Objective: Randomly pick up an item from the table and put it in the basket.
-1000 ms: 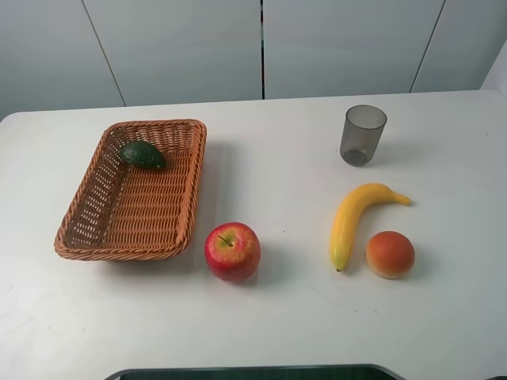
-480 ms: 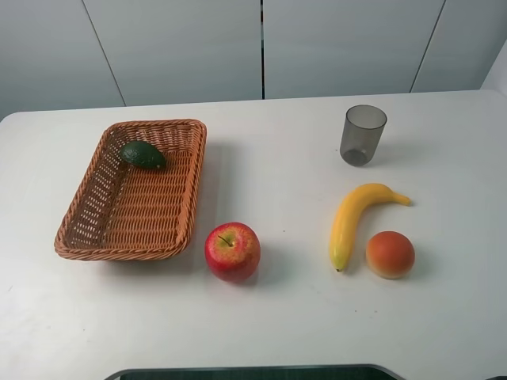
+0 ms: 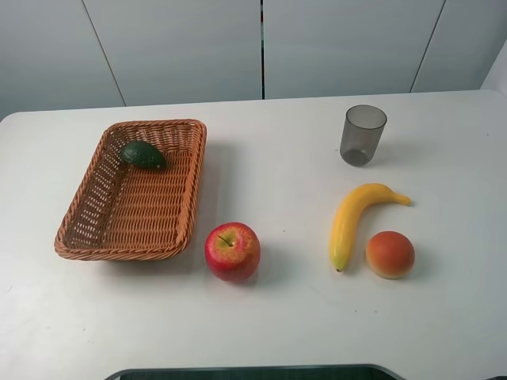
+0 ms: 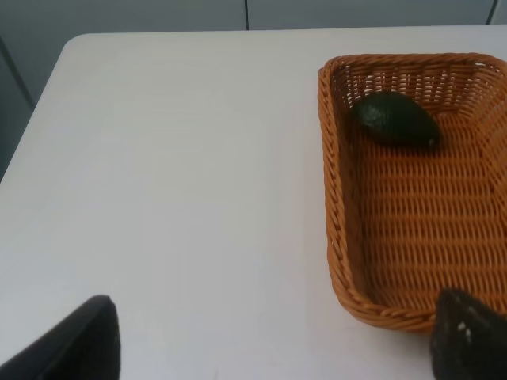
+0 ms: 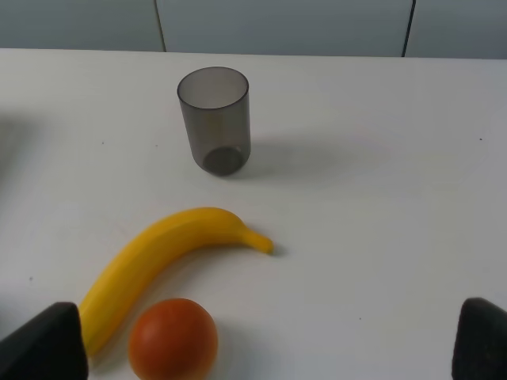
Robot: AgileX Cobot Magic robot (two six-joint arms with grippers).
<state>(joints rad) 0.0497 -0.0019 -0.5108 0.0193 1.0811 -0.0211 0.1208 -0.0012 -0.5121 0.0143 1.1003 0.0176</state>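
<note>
The avocado [image 3: 142, 154] is lying inside the basket [image 3: 127, 229], skin side up, tucked into the far corner and touching the woven wall there. The basket is sitting on the white table [image 3: 261, 317].

In the left wrist view the left pincer [image 4: 269, 336] is standing wide open, holding nothing: one dark fingertip [image 4: 75, 340] is showing at one lower corner of the picture and the other at the opposite corner, with bare tabletop [image 4: 182, 174] and the near corner of the basket [image 4: 337, 229] lying between them. The avocado [image 4: 394, 119] is resting well ahead of this pincer, at the basket's far end, apart from both fingertips.

In the right wrist view the right pincer [image 5: 265, 340] is likewise gaping open and empty, its fingertips [image 5: 43, 344] showing at the two lower corners. Just ahead of it, toward one fingertip, an orange fruit [image 5: 173, 339] is sitting on the table beside a banana [image 5: 154, 265], the two close enough that I cannot tell whether they are touching. Further ahead of the pincer a grey see-through cup [image 5: 214, 119] is standing upright, well apart from the banana.

In the high view a red apple [image 3: 232, 251] is sitting just beside the basket's near corner; neither arm is showing there
</note>
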